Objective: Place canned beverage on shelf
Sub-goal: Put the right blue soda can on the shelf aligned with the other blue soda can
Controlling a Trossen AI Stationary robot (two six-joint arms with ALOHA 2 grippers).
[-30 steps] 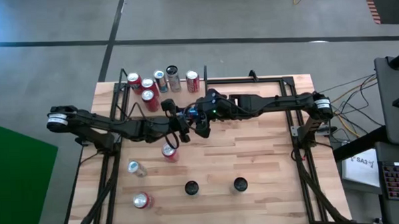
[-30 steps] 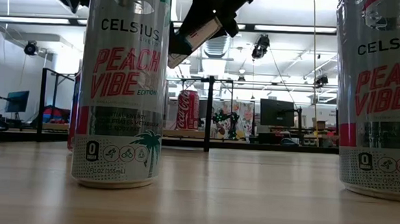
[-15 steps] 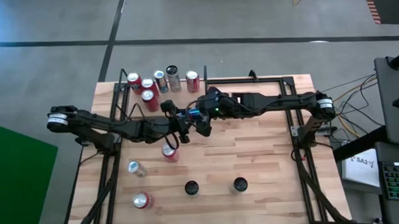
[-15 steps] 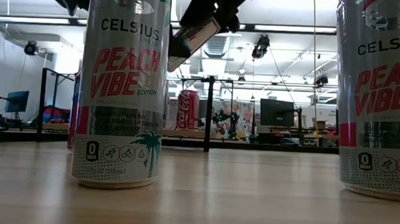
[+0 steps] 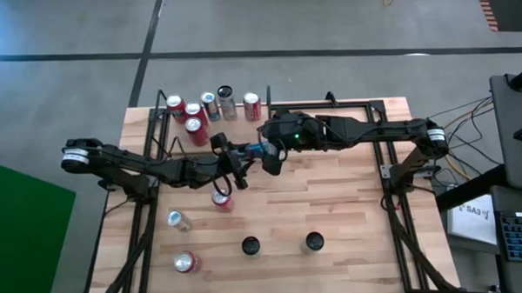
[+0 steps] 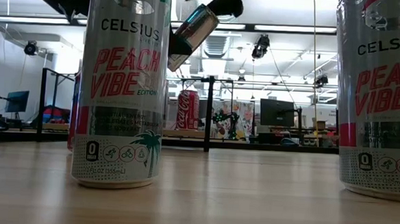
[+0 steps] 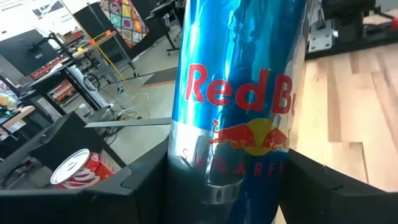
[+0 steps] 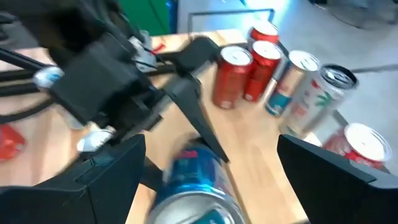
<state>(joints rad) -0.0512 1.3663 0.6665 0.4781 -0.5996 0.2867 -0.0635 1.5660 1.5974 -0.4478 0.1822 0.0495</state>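
Note:
A blue-and-silver Red Bull can (image 7: 236, 106) hangs over the table's middle (image 5: 259, 152), with my left gripper (image 5: 241, 160) shut on it. My right gripper (image 5: 273, 157) stands open just to the can's right. In the right wrist view its fingers (image 8: 106, 174) are spread on either side of the can's end (image 8: 193, 193), clear of it. The shelf (image 5: 160, 124) stands at the table's far left. Several cans (image 5: 209, 105) stand upright on it. My left gripper pinches the Red Bull can between its two fingers (image 7: 140, 186), on opposite sides of the can's lower part (image 7: 183, 165) below the logo. The fingers come roughly level from the table's left. The can reaches out beyond them, tilted (image 6: 194, 29), lifted clear of the table.
A red can (image 5: 221, 198) stands on the table under the grippers. A silver can (image 5: 178, 221) and a red one (image 5: 185, 263) stand near the left front. Two tall Celsius cans (image 5: 250, 246) (image 5: 313, 241) stand near the front edge. Black frame rods border both sides.
My right gripper has opened, let go of the Red Bull can and drawn up and back toward the table's right. In the low view the can's raised end now shows free. My left gripper has stayed in place with the can, rolling a little.

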